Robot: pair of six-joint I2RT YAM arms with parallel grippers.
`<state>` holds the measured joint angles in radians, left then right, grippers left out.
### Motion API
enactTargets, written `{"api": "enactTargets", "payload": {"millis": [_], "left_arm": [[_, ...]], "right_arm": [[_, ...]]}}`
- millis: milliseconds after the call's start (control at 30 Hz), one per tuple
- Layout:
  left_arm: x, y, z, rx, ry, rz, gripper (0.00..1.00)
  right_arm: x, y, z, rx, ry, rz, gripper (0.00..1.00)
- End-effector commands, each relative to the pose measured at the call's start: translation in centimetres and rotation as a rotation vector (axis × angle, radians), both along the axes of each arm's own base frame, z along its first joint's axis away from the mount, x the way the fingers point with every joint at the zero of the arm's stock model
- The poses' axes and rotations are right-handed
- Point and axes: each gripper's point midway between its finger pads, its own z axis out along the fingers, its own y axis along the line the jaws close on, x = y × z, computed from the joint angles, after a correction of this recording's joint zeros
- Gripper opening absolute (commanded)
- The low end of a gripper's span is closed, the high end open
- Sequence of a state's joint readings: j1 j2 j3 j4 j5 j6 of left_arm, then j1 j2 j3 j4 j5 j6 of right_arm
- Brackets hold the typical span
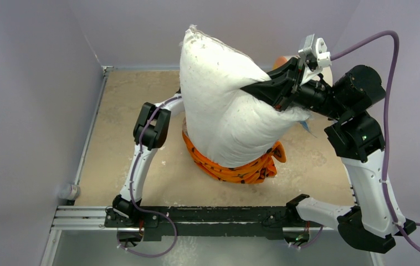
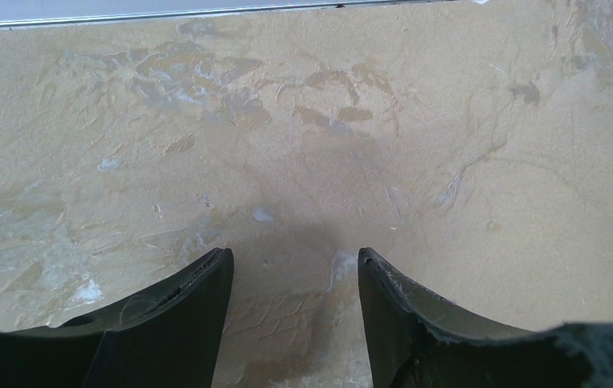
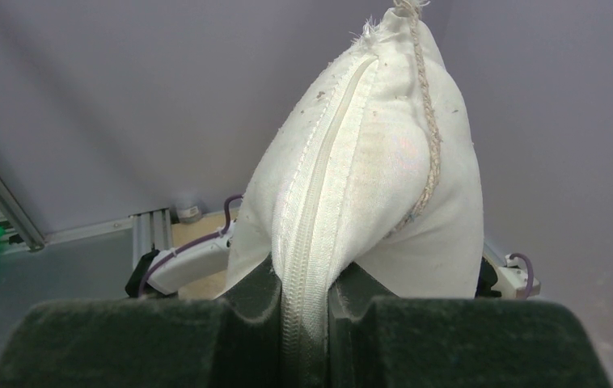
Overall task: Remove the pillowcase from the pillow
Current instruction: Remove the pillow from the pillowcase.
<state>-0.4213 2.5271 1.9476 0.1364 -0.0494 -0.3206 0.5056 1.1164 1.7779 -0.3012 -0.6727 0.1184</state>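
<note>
Your top cam sits high above and behind the arms, tilted down over the whole table (image 1: pixel 318 177) — near edge at the bottom of frame, far edge at the top. Your left wrist cam is low, close over bare tabletop, looking out past the left gripper (image 2: pixel 293 271) toward a table edge. Your right wrist cam is raised, tight on the pillow (image 3: pixel 368 178) seam at the right gripper (image 3: pixel 305 283), facing left across the scene. It shares the pillow and left arm (image 3: pixel 186 265) with the top view — the left wrist cam shares only tabletop.
</note>
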Motion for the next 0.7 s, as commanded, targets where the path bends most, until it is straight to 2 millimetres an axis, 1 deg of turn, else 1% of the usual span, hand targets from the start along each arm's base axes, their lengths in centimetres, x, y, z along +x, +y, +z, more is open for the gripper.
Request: {"api": "enactTargets", "payload": {"millis": [0,67,133,233,300,333,400,467,533,567,667], "left_arm": [[-0.6,3.0,-3.6,0.096,0.099,0.041,0.58],[0.0,4.2,-3.4,0.102,0.088,0.061,0.58],[0.5,5.4,-3.5,0.111,0.087,0.076,0.58],[0.7,6.5,-4.7,0.094,0.126,0.068,0.57],[0.6,6.4,-5.0,0.053,0.149,0.055,0.57],[0.0,6.6,-5.5,0.058,0.177,0.058,0.57],[-0.7,6.7,-5.7,0.049,0.195,0.066,0.57],[-0.9,6.7,-5.1,0.024,0.177,0.075,0.57],[-1.5,6.8,-4.8,0.004,0.179,0.086,0.57],[-2.2,6.6,-5.1,-0.009,0.193,0.072,0.57],[-2.8,6.6,-4.4,-0.016,0.188,0.077,0.57]], "right_arm": [[-1.4,-1.0,3.3,0.058,-0.139,-0.014,0.0],[-1.4,-1.0,3.3,0.057,-0.138,-0.017,0.0],[-1.4,-1.0,3.2,0.056,-0.137,-0.017,0.0],[-1.3,-1.0,3.2,0.055,-0.136,-0.022,0.0],[-1.3,-1.0,3.1,0.053,-0.135,-0.02,0.0],[-1.3,-1.0,3.1,0.054,-0.135,-0.02,0.0],[-1.2,-0.9,3.1,0.053,-0.137,-0.016,0.0],[-1.1,-0.8,2.9,0.052,-0.131,-0.012,0.0],[-1.1,-0.7,2.8,0.05,-0.129,-0.008,0.0],[-1.1,-0.7,2.8,0.05,-0.131,-0.007,0.0],[-1.1,-0.6,2.7,0.049,-0.128,0.0,0.0]]}}
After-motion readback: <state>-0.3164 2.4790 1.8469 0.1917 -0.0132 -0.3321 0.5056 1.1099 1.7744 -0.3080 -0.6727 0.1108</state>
